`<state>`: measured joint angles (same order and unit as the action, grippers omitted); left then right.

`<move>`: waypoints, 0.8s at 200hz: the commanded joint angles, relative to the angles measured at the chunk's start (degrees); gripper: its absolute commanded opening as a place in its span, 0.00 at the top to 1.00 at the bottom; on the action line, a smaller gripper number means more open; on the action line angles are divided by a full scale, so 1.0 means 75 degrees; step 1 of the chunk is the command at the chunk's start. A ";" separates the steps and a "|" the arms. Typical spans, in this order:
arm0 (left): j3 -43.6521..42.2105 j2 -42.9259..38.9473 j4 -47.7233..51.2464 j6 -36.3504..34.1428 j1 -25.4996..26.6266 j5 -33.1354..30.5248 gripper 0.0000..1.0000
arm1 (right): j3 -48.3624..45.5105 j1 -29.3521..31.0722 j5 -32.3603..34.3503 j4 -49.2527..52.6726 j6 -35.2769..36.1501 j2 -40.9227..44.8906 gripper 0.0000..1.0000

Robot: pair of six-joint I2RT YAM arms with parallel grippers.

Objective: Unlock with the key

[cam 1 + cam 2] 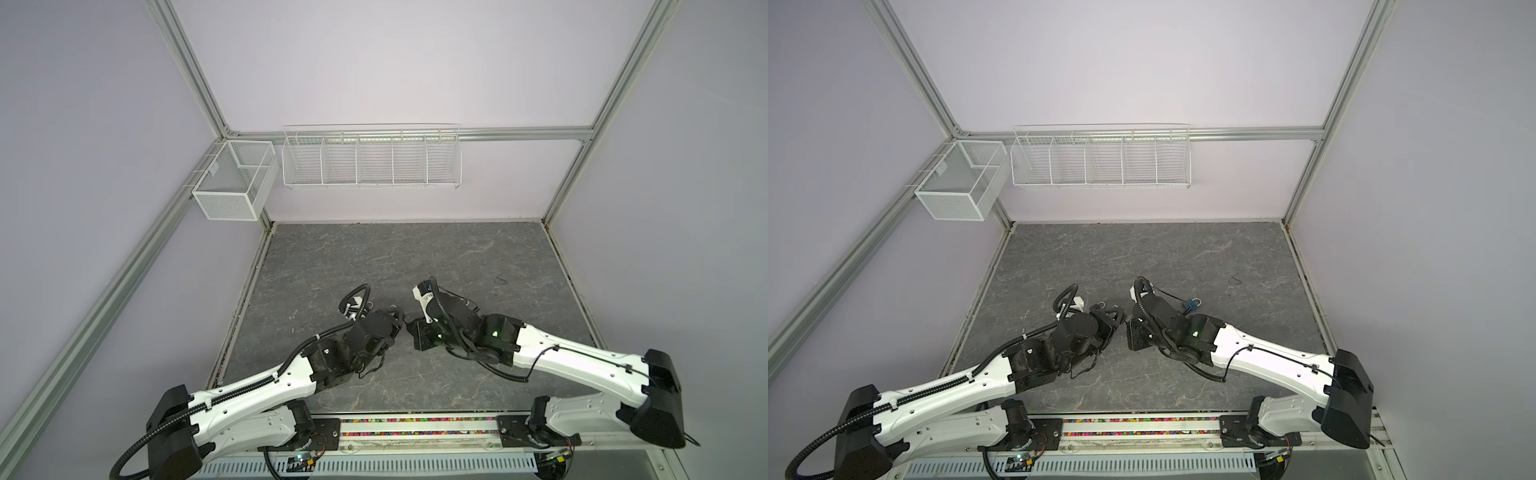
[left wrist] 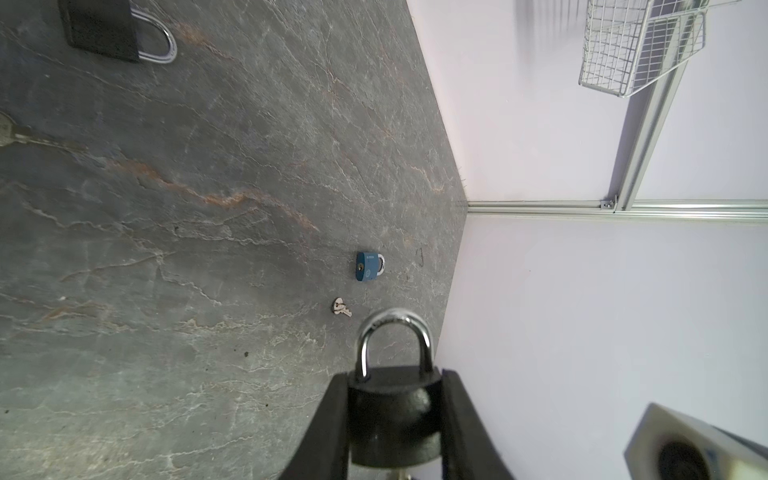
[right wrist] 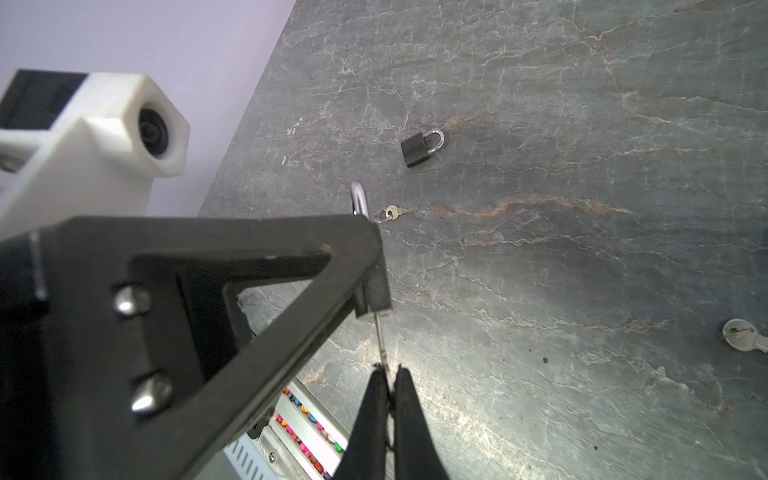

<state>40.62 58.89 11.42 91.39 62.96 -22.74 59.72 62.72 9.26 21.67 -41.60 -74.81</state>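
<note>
Left gripper (image 2: 395, 376) clamping a black padlock (image 2: 388, 424), right gripper (image 3: 388, 372) pinching a key (image 3: 381, 340), blade meeting the black padlock's underside, blue padlock (image 2: 368, 267) on the table (image 2: 166, 249).

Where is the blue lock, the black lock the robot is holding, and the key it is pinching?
blue padlock (image 2: 368, 268): left wrist view, on its blue body.
held black padlock (image 2: 388, 411): left wrist view, on its black body between the jaws.
pinched key (image 3: 381, 343): right wrist view, on its thin metal blade.
</note>
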 commanded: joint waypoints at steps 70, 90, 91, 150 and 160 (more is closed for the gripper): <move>0.0140 0.0107 -0.0881 0.0360 0.0025 0.1038 1.00 | 0.0032 0.0031 0.0100 -0.1315 -0.0120 0.0109 0.93; 0.0023 -0.0008 -0.0763 0.0384 0.0028 0.0799 1.00 | 0.0136 0.0029 0.0115 -0.1006 -0.0142 0.0195 0.93; 0.0011 -0.0016 -0.0762 0.0386 0.0030 0.0785 1.00 | 0.0147 0.0028 0.0126 -0.0969 -0.0139 0.0198 0.93; -0.0076 -0.0424 -0.0320 0.0322 0.0020 -0.0103 1.00 | -0.0197 0.0034 0.0190 -0.0104 -0.0023 0.0560 0.76; -0.0032 -0.0486 -0.0216 0.0272 -0.0015 -0.0174 1.00 | -0.0285 0.0028 0.0139 -0.0077 -0.0001 0.0639 0.72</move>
<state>39.94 57.14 8.62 92.97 62.81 -21.26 59.64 62.74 10.94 21.15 -41.91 -72.34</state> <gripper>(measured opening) 0.289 0.244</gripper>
